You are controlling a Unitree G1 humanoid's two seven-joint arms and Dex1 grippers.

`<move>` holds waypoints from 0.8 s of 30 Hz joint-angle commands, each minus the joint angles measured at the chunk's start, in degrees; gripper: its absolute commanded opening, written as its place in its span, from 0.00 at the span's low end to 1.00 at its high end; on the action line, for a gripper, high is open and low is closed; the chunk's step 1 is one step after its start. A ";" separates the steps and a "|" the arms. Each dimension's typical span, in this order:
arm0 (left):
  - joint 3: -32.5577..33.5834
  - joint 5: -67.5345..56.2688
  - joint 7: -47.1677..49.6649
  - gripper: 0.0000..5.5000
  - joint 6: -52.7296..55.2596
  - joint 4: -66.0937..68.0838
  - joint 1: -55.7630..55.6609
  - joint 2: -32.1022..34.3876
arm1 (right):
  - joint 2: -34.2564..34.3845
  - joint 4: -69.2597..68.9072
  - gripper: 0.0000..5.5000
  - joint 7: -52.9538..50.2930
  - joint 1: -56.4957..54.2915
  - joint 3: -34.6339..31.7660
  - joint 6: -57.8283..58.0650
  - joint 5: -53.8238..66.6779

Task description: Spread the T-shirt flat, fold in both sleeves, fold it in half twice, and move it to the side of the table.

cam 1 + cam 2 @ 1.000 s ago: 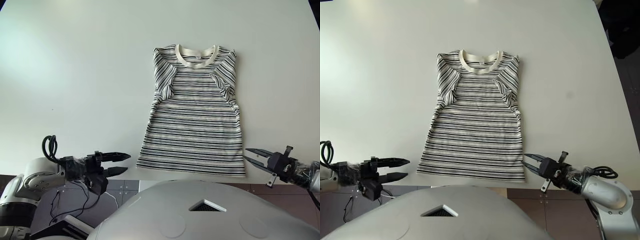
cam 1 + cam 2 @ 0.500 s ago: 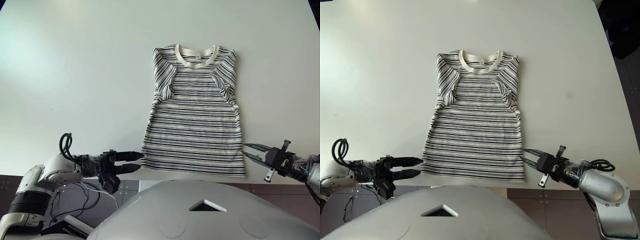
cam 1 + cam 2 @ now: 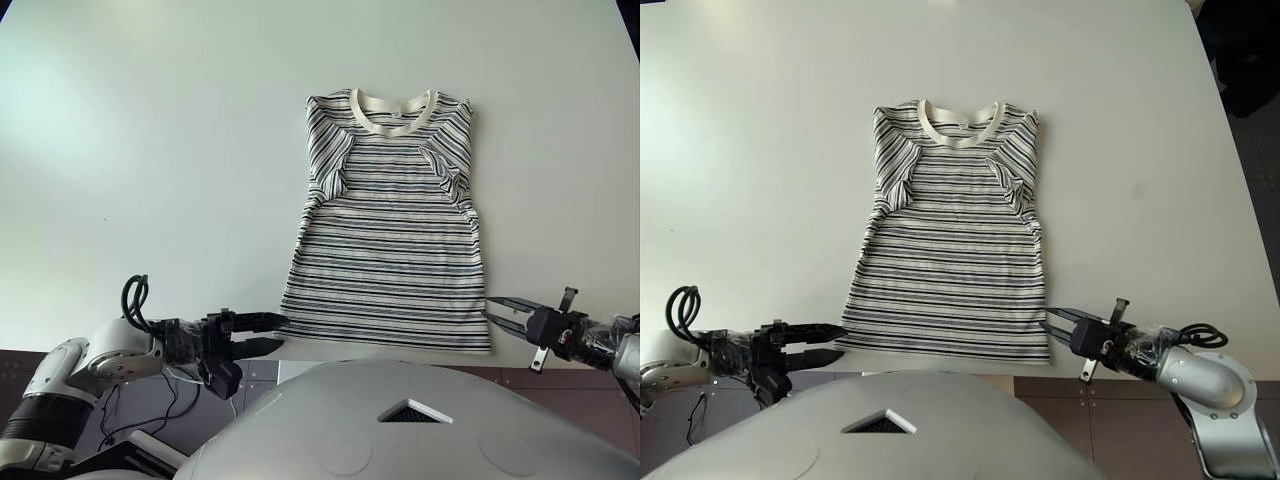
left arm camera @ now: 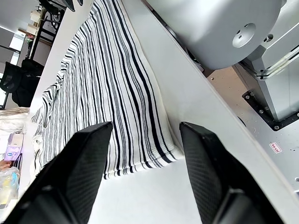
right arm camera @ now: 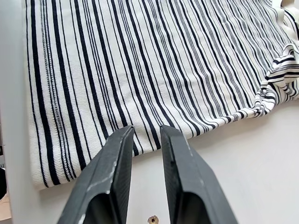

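1. Bench (image 3: 150, 150): white surface carrying the T-shirt.
2. T-shirt (image 3: 390, 250): lies flat with the sleeves folded in. Its long axis runs from the near hem to the far collar.
3. Left end effector (image 3: 275, 332): open, just beside the hem's left corner, pointing inward.
4. Right end effector (image 3: 490, 308): open narrowly at the hem's right corner. Both approaches appear unobstructed.

Brown floor (image 3: 1080, 390) with screws, grey plates (image 3: 255, 376) nearby — dark bulky shape (image 3: 1252, 60) at far right
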 commanded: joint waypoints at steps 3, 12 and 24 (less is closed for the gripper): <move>-0.22 8.33 0.48 0.49 4.20 3.08 -1.12 1.39 | 0.23 -0.94 0.19 -1.21 0.48 0.26 0.13 -0.47; -3.04 8.79 1.34 0.24 2.45 3.43 -4.51 3.15 | -0.43 0.30 0.19 -2.12 0.46 0.59 -2.01 -1.70; -4.85 6.85 2.15 0.02 5.79 1.15 -4.13 4.01 | -3.87 4.80 0.19 -1.51 -0.38 -4.04 -19.22 -4.87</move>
